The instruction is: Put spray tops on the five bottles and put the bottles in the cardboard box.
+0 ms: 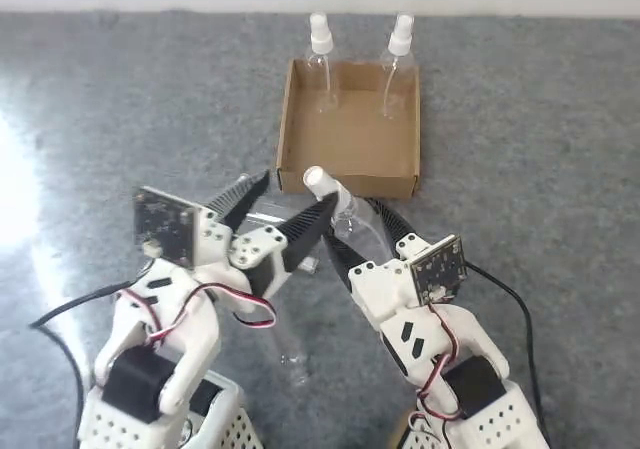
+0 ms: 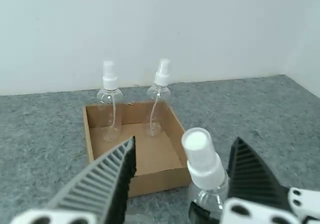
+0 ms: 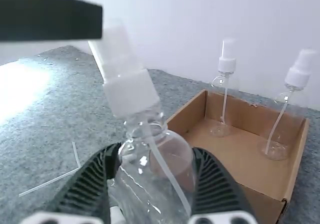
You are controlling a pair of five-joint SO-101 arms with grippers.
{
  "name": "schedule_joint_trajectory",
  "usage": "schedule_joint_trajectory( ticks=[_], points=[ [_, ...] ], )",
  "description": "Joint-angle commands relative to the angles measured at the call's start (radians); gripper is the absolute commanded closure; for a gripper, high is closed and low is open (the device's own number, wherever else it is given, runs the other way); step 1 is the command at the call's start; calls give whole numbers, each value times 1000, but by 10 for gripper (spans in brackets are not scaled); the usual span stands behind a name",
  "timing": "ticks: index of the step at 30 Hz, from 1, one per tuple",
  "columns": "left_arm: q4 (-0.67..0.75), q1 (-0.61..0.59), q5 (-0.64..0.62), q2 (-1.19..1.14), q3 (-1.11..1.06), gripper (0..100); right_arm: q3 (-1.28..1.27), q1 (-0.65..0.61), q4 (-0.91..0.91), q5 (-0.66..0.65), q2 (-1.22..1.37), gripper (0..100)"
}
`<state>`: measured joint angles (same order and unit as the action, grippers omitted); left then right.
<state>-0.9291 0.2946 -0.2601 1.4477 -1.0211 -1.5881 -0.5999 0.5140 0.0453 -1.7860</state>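
Bottle work is centring on one clear plastic bottle point(image 1: 352, 227), which we are seeing held just in front of the near wall of the open brown cardboard box point(image 1: 360, 182). The right gripper point(image 3: 152, 159) is clenching its black ribbed fingers point(image 3: 87, 184) against both sides of the bottle's round body and is keeping it off the grey speckled table point(image 1: 520, 119). The bottle is leaning, with its neck pointing toward the box. A white spray top point(image 2: 200, 154) is sitting on that neck, and its thin tube is running down inside the clear body.

The left gripper point(image 2: 184, 143) is hovering at the same spot with its claw released. Its two fingers are standing wide apart, and the spray top is sitting in the space between them.

Inside the box, two more bottles are standing upright along the far wall. We are calling them the first standing bottle point(image 1: 322, 64) and the second standing bottle point(image 1: 396, 64). Each is wearing a white spray top, and they are standing apart from each other.

Between the two arms' bases, what looks to us like another clear bottle point(image 1: 292, 354) is lying on its side on the table.
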Motion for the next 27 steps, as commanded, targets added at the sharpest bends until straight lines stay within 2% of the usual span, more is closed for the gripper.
schedule_joint_trajectory(
  ticks=[1,7,12,27],
  points=[
    [0,-55,-21,11,62,720,20,10,-27,5,-27,992],
    [26,-109,-52,6,54,720,20,10,-27,5,-27,992],
    [133,-126,-51,5,-36,720,20,8,-25,5,-27,992],
    [118,23,34,3,-73,721,20,8,-25,5,-27,992]
  ],
)
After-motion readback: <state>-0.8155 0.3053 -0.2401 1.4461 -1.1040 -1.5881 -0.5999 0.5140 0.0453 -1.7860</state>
